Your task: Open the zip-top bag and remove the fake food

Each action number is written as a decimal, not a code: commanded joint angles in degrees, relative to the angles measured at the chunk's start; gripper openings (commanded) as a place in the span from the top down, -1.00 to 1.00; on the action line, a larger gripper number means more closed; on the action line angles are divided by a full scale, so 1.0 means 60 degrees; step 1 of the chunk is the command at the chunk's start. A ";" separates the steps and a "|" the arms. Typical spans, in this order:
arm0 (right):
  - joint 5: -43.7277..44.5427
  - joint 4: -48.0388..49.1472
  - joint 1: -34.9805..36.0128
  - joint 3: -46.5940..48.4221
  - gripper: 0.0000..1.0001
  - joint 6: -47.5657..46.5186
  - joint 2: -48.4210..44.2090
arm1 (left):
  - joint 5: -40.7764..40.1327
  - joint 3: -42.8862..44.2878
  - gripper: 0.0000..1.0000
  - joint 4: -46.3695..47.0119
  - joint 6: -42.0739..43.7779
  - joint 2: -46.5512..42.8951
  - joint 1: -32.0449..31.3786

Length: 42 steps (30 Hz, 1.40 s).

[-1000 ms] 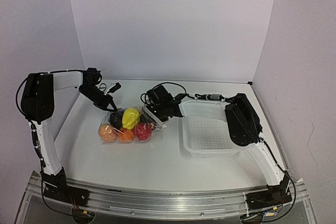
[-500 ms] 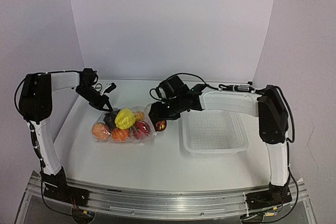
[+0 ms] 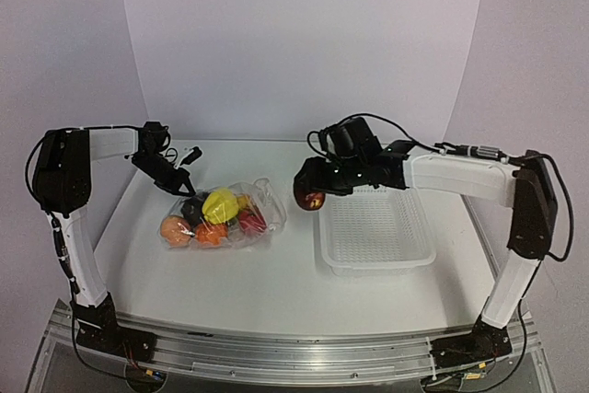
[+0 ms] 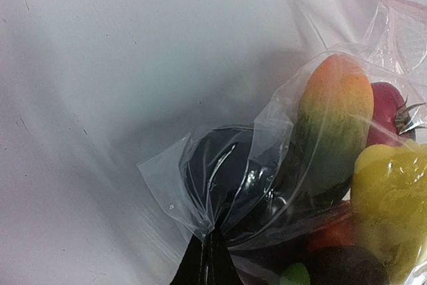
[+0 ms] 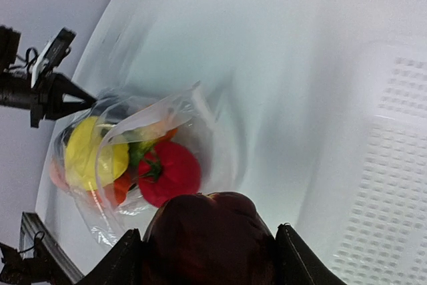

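Note:
The clear zip-top bag (image 3: pixel 221 215) lies on the table left of centre, holding yellow, orange, red and dark fake food. My left gripper (image 3: pixel 182 186) is shut on the bag's far-left corner; in the left wrist view (image 4: pixel 208 248) the pinched plastic fans out over a dark piece (image 4: pixel 220 178), a mango-like piece (image 4: pixel 333 115) and a yellow piece (image 4: pixel 390 195). My right gripper (image 3: pixel 313 192) is shut on a dark red apple (image 3: pixel 314 200) held above the table between the bag and the basket; in the right wrist view the apple (image 5: pixel 208 238) fills the jaws, with a red tomato (image 5: pixel 170 171) in the bag's open mouth.
A white mesh basket (image 3: pixel 375 232) stands right of centre with nothing in it; it also shows in the right wrist view (image 5: pixel 393 185). The white walls enclose the table at the back and sides.

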 commanded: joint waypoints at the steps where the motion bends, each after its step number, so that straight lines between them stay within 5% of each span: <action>1: 0.2952 -0.1237 -0.0774 -0.0474 0.63 -0.0800 -0.1448 | -0.0218 -0.0060 1.00 0.0043 0.0169 -0.0124 0.0039; 8: 0.2592 -0.2825 -0.1923 -0.0002 0.40 -0.1648 -0.0095 | -0.0005 0.0058 1.00 0.0000 0.0225 -0.0033 0.0021; 14: 0.2434 -0.3632 -0.2041 0.1640 -0.68 -0.1936 0.0985 | 0.0065 0.0029 1.00 -0.0015 0.0185 -0.0084 0.0026; 15: 0.2437 -0.3729 -0.2030 0.1836 -0.71 -0.1950 0.1001 | 0.0062 0.0033 1.00 -0.0019 0.0195 -0.0090 0.0026; 22: 0.2213 -0.3665 -0.1173 0.2972 -0.64 -0.3302 0.1066 | 0.0051 0.0069 1.00 -0.0030 0.0199 -0.0014 0.0018; 29: -0.1614 -0.2162 -0.0396 0.3346 -0.09 -0.2665 0.2291 | 0.0022 0.0100 1.00 -0.0021 0.0230 0.0001 0.0019; 42: -0.3207 -0.0921 0.0457 0.4525 -0.07 -0.1503 0.4593 | 0.0102 -0.0044 1.00 -0.0012 0.0166 -0.0045 0.0028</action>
